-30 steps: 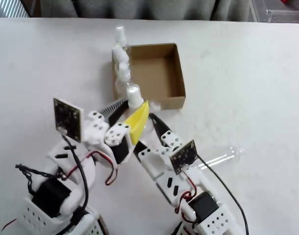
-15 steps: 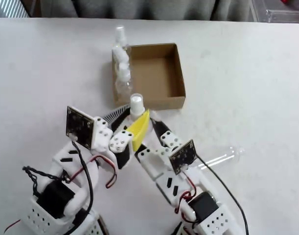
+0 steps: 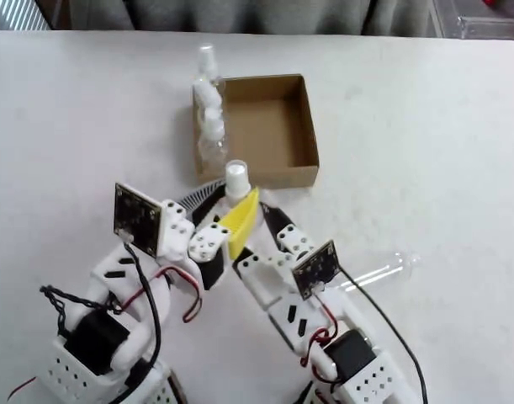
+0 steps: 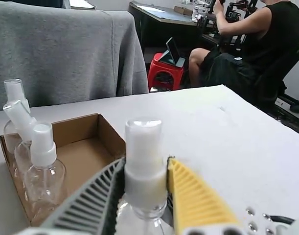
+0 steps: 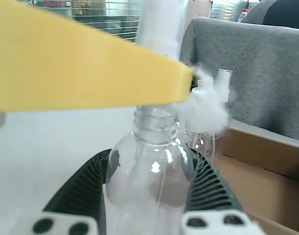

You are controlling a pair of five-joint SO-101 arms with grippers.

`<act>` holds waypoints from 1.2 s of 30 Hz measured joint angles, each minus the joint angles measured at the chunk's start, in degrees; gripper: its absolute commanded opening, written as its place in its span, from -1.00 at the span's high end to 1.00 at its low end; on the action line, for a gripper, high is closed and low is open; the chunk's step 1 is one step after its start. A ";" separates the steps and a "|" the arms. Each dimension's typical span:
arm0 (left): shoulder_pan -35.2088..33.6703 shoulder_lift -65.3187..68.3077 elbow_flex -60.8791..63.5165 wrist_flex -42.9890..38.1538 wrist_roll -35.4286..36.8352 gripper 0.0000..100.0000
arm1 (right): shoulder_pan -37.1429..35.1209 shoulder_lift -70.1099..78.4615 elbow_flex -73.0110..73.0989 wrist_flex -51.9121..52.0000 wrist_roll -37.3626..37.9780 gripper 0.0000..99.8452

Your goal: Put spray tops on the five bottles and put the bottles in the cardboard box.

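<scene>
My left gripper point(image 4: 144, 172) has its grey ribbed finger and its yellow finger pressed tight on the white spray top point(image 4: 143, 147), which stands upright in the neck of the bottle point(image 5: 148, 171). My right gripper point(image 5: 149, 186) clasps that clear bottle's body between its two black fingers, just under the neck, and the bottle is upright. My two arms meet just in front of the near wall of the cardboard box point(image 3: 269, 126). Three capped bottles point(image 3: 209, 109) stand in a row along the box wall on my left arm's side; I cannot tell whether they are inside or outside it. A lying bottle point(image 3: 383, 271) rests on the white table point(image 3: 433, 126) beside my right arm.
</scene>
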 measured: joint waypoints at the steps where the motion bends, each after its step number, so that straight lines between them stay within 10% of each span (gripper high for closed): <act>1: 0.00 0.00 0.00 0.00 0.00 0.58 | 0.00 0.00 0.00 0.00 0.00 0.97; 36: 0.00 -20.57 -0.18 9.93 1.49 0.50 | 0.09 0.00 0.00 1.05 0.00 0.97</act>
